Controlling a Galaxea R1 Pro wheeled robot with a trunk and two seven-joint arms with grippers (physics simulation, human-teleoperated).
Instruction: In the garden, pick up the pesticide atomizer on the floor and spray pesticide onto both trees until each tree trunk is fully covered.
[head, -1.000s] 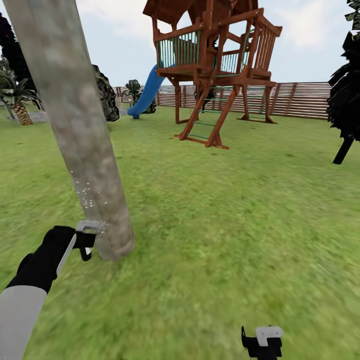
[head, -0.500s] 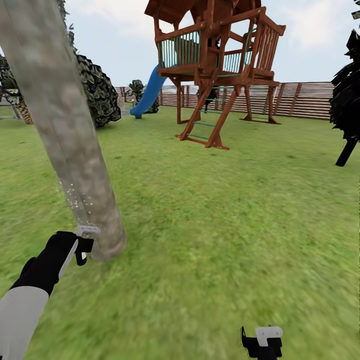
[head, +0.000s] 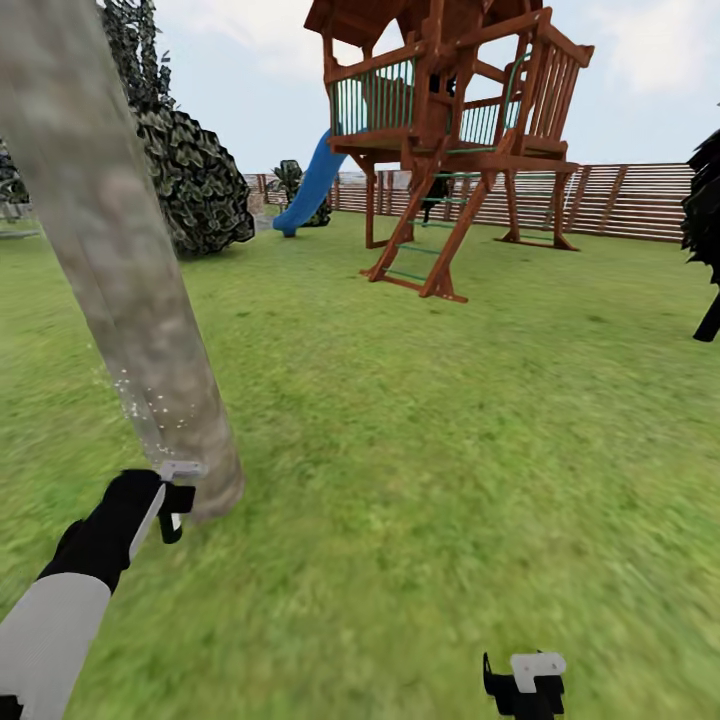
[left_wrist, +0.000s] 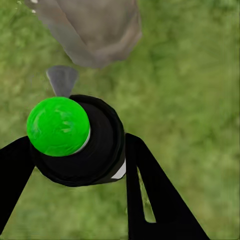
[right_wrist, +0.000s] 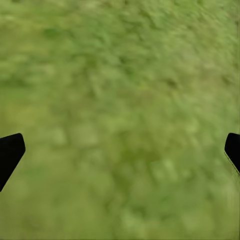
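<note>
A mottled tan-grey tree trunk (head: 120, 280) rises leaning at the left of the head view, with white spray specks (head: 140, 400) low on its bark. My left gripper (head: 170, 503) is close beside the trunk's foot, shut on the pesticide atomizer (head: 182, 468). In the left wrist view the atomizer (left_wrist: 102, 150) is a dark cylinder whose cap carries a green dot, held between the black fingers (left_wrist: 150, 195), and the trunk's base (left_wrist: 95, 30) lies just beyond it. My right gripper (head: 525, 685) hangs low over the grass, its fingertips (right_wrist: 10, 152) wide apart and empty.
Green lawn (head: 450, 430) spreads all around. A brown wooden playset (head: 450, 130) with a blue slide (head: 310, 185) stands ahead, and a slatted fence (head: 620, 200) runs behind it. A round dark bush (head: 195, 185) sits behind the trunk. A black cone-shaped tree (head: 705, 230) is at the right edge.
The whole view has shifted, so the playset sits further right and the bush shows more from behind the trunk. My left gripper stays by the trunk's foot with the atomizer.
</note>
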